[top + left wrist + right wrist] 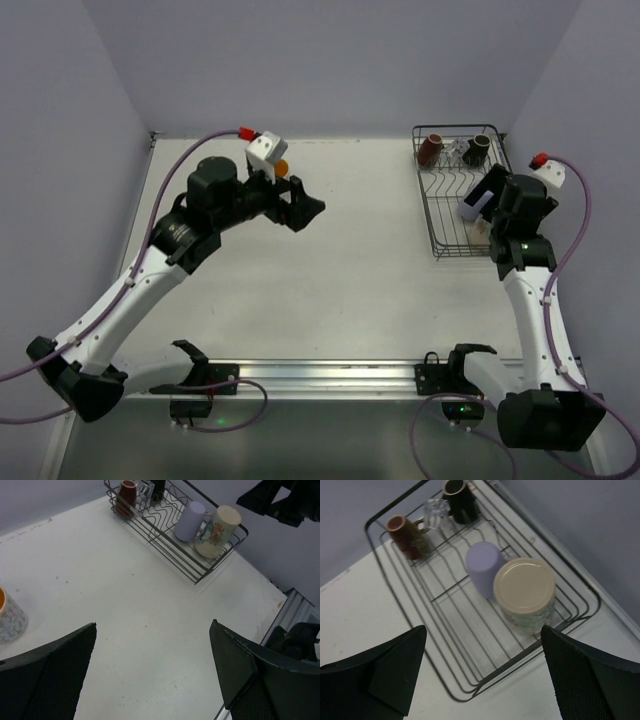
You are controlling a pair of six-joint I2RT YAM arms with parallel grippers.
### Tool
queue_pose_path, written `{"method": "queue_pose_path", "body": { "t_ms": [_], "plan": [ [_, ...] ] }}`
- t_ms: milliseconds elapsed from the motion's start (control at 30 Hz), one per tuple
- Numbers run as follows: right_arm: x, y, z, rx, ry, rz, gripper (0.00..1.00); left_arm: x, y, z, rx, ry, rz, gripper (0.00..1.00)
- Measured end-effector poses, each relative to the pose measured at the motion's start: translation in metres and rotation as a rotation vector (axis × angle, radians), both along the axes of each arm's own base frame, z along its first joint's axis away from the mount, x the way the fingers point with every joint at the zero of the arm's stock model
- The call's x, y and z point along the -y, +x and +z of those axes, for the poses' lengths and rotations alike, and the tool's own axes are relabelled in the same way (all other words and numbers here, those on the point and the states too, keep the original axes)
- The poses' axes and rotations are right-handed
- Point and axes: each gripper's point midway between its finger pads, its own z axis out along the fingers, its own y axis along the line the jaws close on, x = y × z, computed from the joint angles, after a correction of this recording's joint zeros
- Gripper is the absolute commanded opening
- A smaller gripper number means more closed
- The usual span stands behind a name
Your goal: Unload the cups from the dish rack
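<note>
The black wire dish rack (424, 205) stands at the far right of the table. It holds a brown cup (410, 536), a clear glass (436, 514) and a dark mug (459, 500) at its far end. A lilac cup (484, 567) and a cream flowered mug (525, 592) stand upside down nearer to me. My right gripper (482, 675) hovers open above the rack's near end, holding nothing. A white dotted mug with an orange inside (10, 620) stands on the table at far left-centre. My left gripper (152, 670) is open and empty just beside it, over bare table.
Grey walls close the table on the left, far and right sides. A metal rail (330, 375) runs along the near edge between the arm bases. The right arm (285, 500) shows above the rack in the left wrist view.
</note>
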Motion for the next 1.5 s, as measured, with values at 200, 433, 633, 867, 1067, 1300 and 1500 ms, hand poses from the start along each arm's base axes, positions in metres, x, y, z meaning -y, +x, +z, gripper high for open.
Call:
{"method": "queue_pose_path", "body": {
  "t_ms": [200,433,633,867,1067,1300,1500],
  "plan": [
    [0.044,0.0,-0.033,-0.135,-0.053,-0.151,0.99,-0.023,-0.052,-0.052,-0.044,0.0,-0.069,1.0],
    [0.057,0.004,-0.055,-0.234,-0.057,-0.166,0.99,-0.032,-0.074,-0.09,-0.056,-0.003,-0.105,1.0],
    [0.065,0.02,-0.065,-0.284,-0.042,-0.158,0.99,-0.025,-0.081,-0.089,-0.037,-0.005,-0.138,1.0],
    [0.067,0.031,-0.087,-0.354,-0.017,-0.145,0.99,-0.024,-0.087,-0.083,-0.015,-0.011,-0.149,1.0],
    [0.068,0.044,-0.099,-0.391,-0.003,-0.13,0.99,-0.025,-0.086,-0.084,-0.014,-0.01,-0.145,1.0],
    [0.069,0.05,-0.117,-0.442,0.004,-0.129,0.99,-0.024,-0.084,-0.087,-0.018,0.0,-0.143,1.0],
    [0.07,0.05,-0.121,-0.452,0.006,-0.13,0.88,-0.023,-0.084,-0.088,-0.012,0.009,-0.146,1.0]
  ]
}}
